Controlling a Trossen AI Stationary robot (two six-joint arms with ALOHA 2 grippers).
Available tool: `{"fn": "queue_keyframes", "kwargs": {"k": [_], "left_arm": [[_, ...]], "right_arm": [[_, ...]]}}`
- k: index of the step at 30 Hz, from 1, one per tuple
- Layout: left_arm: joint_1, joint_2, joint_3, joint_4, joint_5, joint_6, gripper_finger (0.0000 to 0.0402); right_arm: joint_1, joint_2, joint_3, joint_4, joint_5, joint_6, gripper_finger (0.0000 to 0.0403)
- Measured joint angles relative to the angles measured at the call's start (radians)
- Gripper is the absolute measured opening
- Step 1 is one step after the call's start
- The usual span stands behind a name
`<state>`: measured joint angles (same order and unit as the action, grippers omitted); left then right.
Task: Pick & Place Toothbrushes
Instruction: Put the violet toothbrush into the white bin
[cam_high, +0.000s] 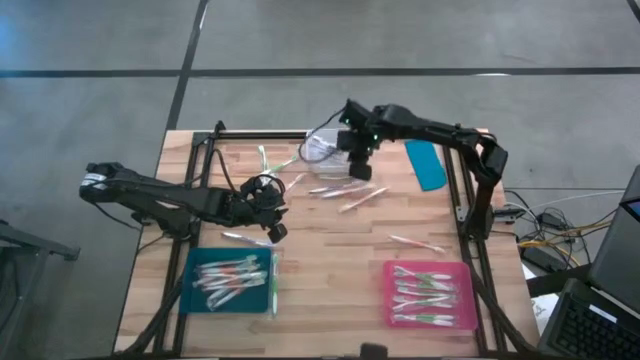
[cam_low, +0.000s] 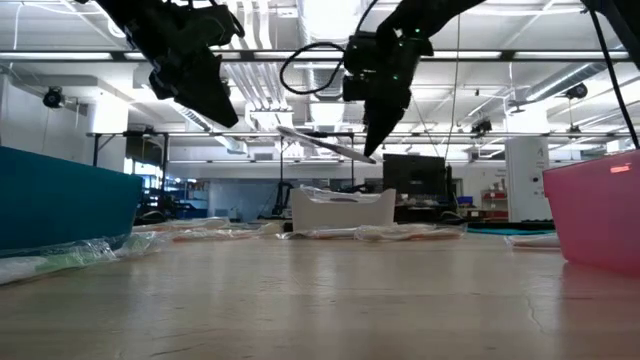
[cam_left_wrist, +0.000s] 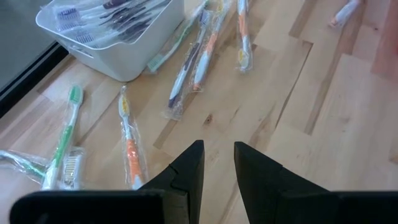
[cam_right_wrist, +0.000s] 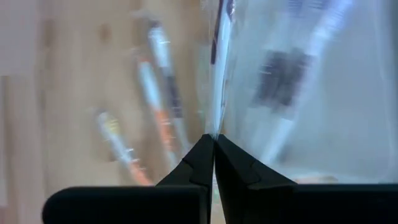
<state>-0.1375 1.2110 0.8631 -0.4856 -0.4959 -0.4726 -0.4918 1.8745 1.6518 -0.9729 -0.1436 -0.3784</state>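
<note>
My right gripper (cam_high: 358, 168) hangs above the table just right of the white bin (cam_high: 322, 150). It is shut on a clear-wrapped toothbrush (cam_low: 322, 143) that is lifted off the table. My left gripper (cam_high: 272, 212) is raised over the table's left middle, slightly open and empty (cam_left_wrist: 217, 163). Loose wrapped toothbrushes (cam_high: 345, 195) lie flat on the wood near the bin, several more fill the bin (cam_left_wrist: 106, 15), and others lie in the teal tray (cam_high: 232, 280) and the pink tray (cam_high: 430, 293). My right gripper pinches the clear wrapper of the toothbrush (cam_right_wrist: 215, 127) between its two fingertips, near one end of the brush (cam_low: 362, 152). The fingers come from above, pointing down. The brush is clear of the table and slants up away from the fingers toward the table's left.
A flat teal lid (cam_high: 427, 164) lies at the far right. One toothbrush (cam_high: 415, 243) lies alone above the pink tray, and another (cam_high: 245, 238) just above the teal tray. A wrapped green toothbrush lies between the two trays, along the teal tray's right edge.
</note>
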Motion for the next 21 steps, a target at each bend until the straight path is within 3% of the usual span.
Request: {"fn": "queue_keyframes", "kwargs": {"k": [9, 21], "left_arm": [[-0.001, 0.0, 0.0, 0.001, 0.0, -0.01, 0.0094], [-0.001, 0.0, 0.0, 0.0, 0.001, -0.01, 0.0094]], "right_arm": [[-0.109, 0.085, 0.038, 0.01, 0.016, 0.101, 0.0008], [-0.117, 0.265, 0.153, -0.101, 0.015, 0.161, 0.0008]]}}
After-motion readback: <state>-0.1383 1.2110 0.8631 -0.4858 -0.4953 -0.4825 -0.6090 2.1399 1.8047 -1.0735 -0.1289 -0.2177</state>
